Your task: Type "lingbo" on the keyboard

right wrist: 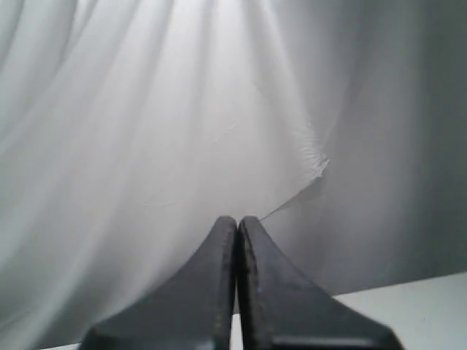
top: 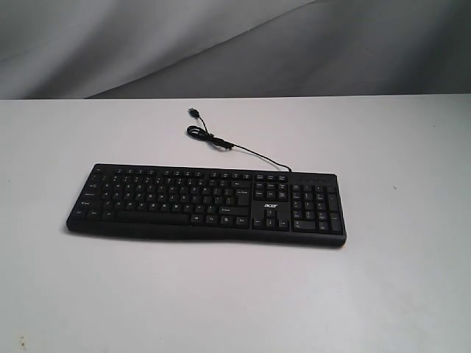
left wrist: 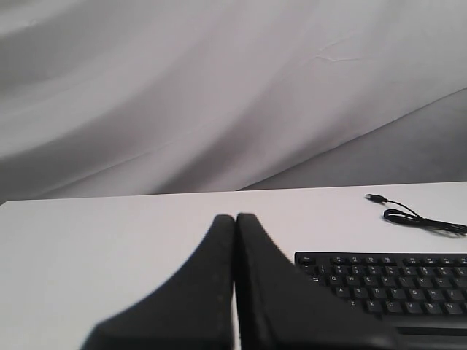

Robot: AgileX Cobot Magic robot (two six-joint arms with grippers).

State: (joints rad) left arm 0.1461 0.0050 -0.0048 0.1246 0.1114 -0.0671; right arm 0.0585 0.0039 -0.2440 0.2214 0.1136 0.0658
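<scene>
White table (top: 221, 301), grey drape (top: 221, 44) behind. Keyboard (top: 206, 204) lies flat mid-table, cable (top: 221, 142) curling off its far edge. L gripper (left wrist: 235, 219) points past keyboard's end, fingers pressed together, nothing held; R gripper (right wrist: 238, 220) same, facing drape.

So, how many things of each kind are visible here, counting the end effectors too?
Long black plastic keyboard: 1
Thin black USB cable: 1
Black end effectors, shut: 2, the left end effector and the right end effector
White flat table: 1
Total: 5
</scene>
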